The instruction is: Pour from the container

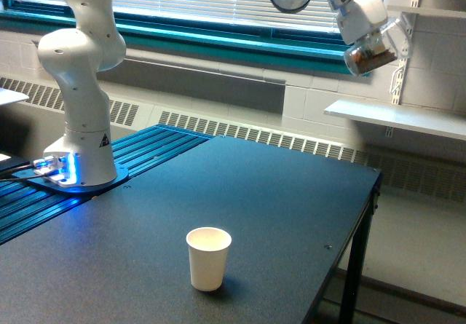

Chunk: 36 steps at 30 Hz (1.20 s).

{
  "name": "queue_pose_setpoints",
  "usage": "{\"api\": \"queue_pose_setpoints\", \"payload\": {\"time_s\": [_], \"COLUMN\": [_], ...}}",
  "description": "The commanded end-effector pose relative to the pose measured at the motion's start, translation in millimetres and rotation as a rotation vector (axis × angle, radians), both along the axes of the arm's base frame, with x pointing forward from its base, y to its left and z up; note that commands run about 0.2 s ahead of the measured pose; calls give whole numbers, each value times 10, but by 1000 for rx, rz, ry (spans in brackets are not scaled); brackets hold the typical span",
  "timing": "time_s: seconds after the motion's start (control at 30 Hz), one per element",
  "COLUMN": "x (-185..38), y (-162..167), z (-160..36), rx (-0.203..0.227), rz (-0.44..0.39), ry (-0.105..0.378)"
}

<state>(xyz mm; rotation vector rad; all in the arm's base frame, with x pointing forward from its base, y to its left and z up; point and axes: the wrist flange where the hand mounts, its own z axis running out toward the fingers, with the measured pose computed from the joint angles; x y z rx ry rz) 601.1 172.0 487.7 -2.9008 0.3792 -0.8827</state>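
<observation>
You are in the carry step, not yet pouring. Your pincer [368,29] is closed on the container [373,50], a clear cup with brown bits inside, held tilted high at the exterior view's upper right, out past the tabletop's [291,193] far right corner and in front of a wall shelf [397,116]. The paper cup [209,258] stands upright near the front edge, well apart from it and far below. Next, I judge, you need to bring the container down and across until its lip sits over that cup's mouth, then tip further; tip too soon and the bits land on the floor. The tabletop is dark, matte and bare otherwise. The arm's base [80,171] glows blue at the left, with a blinded window [189,4] and radiator grille [247,131] behind.
</observation>
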Motion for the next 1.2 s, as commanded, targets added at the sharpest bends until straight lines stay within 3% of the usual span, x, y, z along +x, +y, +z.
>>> {"api": "queue_pose_setpoints", "payload": {"time_s": [0.03, 1.2], "x": [-23, -753], "y": [-237, -898], "z": [74, -377], "rx": [13, 1], "rz": [-67, -255], "ry": [-30, -5]}}
